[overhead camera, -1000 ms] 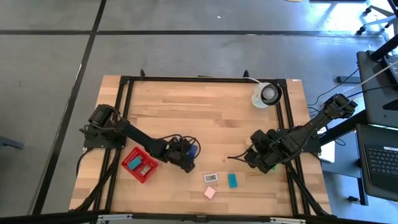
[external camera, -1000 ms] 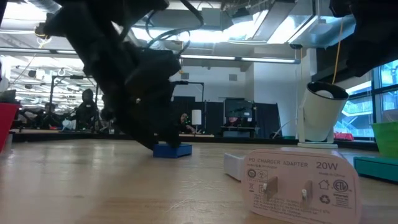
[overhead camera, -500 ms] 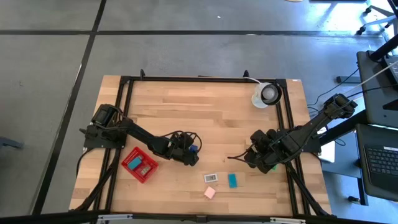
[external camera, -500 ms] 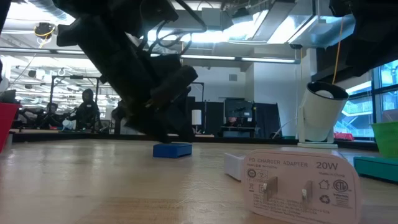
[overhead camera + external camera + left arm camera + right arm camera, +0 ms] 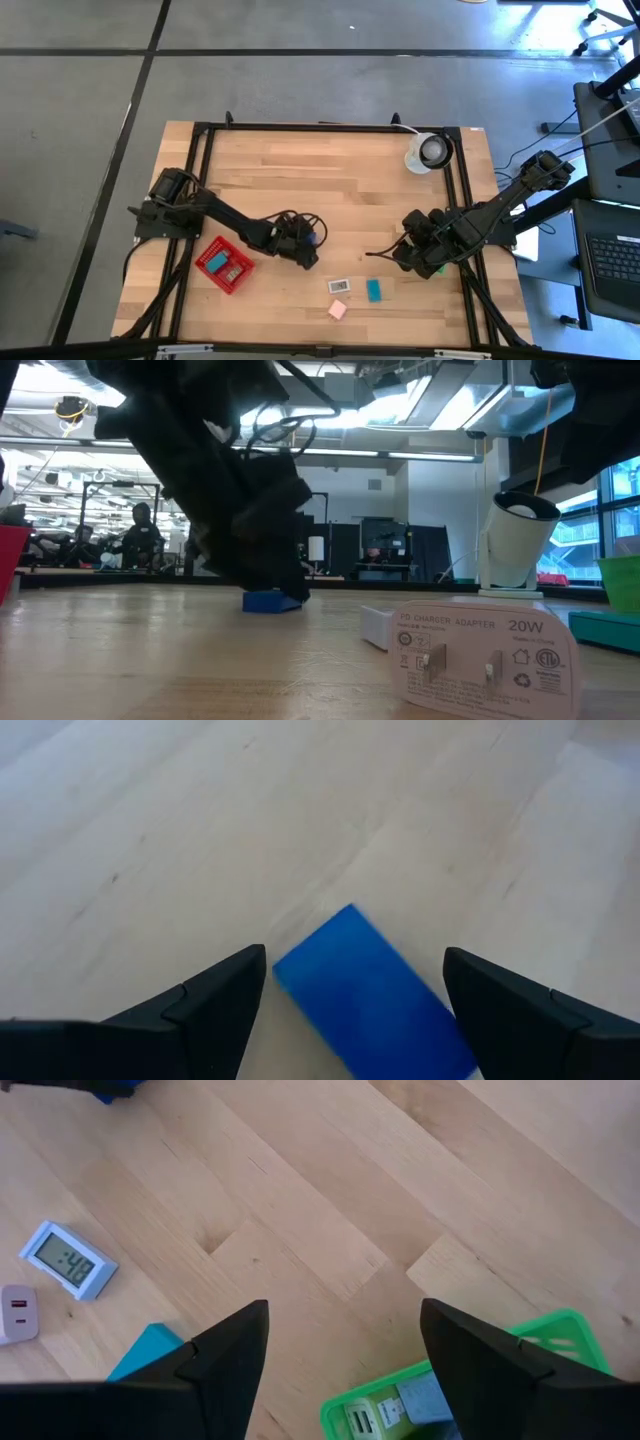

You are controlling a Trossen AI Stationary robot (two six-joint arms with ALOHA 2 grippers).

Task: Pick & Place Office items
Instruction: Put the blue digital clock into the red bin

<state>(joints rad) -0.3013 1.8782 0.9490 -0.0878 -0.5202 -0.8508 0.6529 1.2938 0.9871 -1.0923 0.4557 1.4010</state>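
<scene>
Your left arm is reaching out from its base beside the red basket, stretched low across the table with the wrist bent down. Your left gripper is hanging right over the blue block, just past the red basket's far corner. Its fingers are standing wide apart, one on each side of the block, and the block is lying flat on the wood between them, not gripped.

Your right arm is folded low on the opposite side of the table from the red basket, its right gripper hovering by the green basket. Its fingers are parted with nothing between them.

The other office items are lying between the two baskets: the pink charger, the small clock and the teal block. Small items are sitting in both baskets. The white round object is standing at the table's far corner, well apart from the red basket.
</scene>
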